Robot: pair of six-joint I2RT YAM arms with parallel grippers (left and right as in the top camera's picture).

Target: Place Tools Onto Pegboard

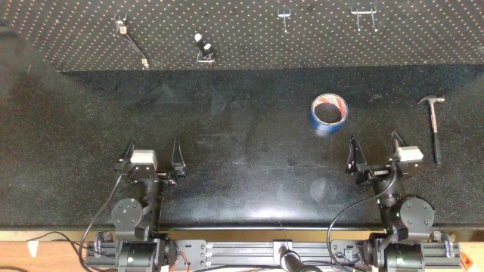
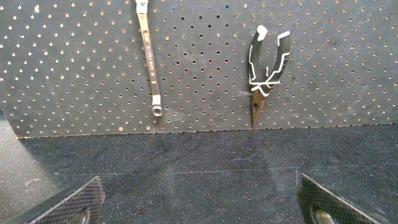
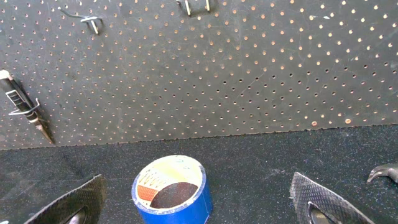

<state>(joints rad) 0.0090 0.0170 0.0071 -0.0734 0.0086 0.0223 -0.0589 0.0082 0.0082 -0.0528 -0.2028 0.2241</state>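
Both grippers, left and right, sit spread wide, gripping nothing, near the desk's front edge. The hammer lies by the right edge and the tape roll toward the back right. The wrench and pliers hang on the pegboard, with bare desk between it and the grippers.

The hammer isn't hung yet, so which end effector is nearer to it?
Right. The right end effector sits close beside the hammer; the left end effector is far across the table.
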